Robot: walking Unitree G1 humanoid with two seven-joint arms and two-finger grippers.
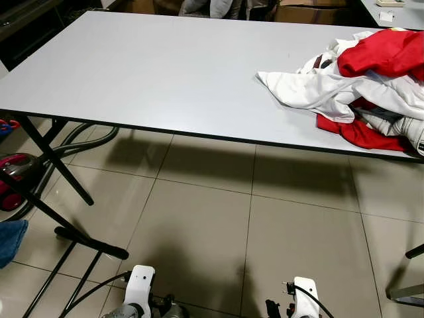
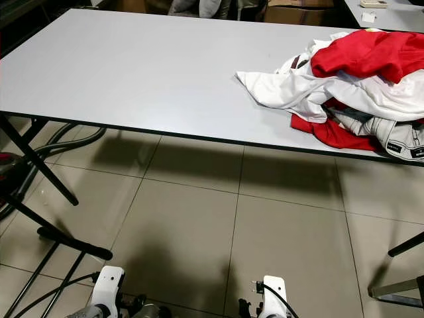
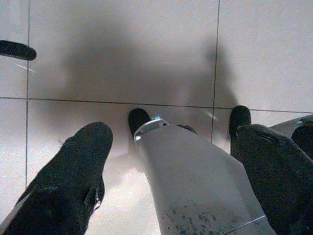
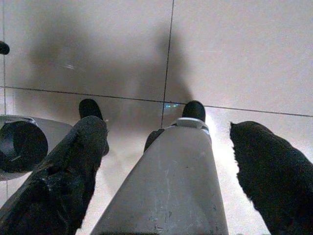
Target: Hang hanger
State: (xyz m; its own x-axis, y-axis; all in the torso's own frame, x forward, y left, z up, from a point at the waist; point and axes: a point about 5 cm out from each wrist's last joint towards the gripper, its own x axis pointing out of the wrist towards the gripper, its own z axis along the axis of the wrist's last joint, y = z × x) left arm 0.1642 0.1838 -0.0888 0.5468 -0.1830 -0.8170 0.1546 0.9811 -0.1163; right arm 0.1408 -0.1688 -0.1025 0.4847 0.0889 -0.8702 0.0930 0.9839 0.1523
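Left pincer (image 3: 171, 142) hanging low at the side, aimed down at the floor (image 1: 218, 225); fingers spread apart, nothing between them but tile and the robot's own leg. Ahead of and above the left pincer: bare grey table (image 1: 132, 73), with black folding legs (image 1: 59, 165) off to its outer side. Right pincer (image 4: 168, 147) likewise down at the side, fingers parted, holding nothing. Ahead of, above and outward from the right pincer: heap of clothes (image 1: 361, 79), red and white garments piled at that end of the table, one edge reaching the near rim. No hanger made out anywhere on the table or floor; if present, probably buried in or behind the heap, so its long axis cannot be told. No rail or hook identified either. Judgement: heap lies well apart from both pincers but clearly on the right arm's side, so right arm nearer for any reach. Task not yet begun; locating the hanger is the first need.
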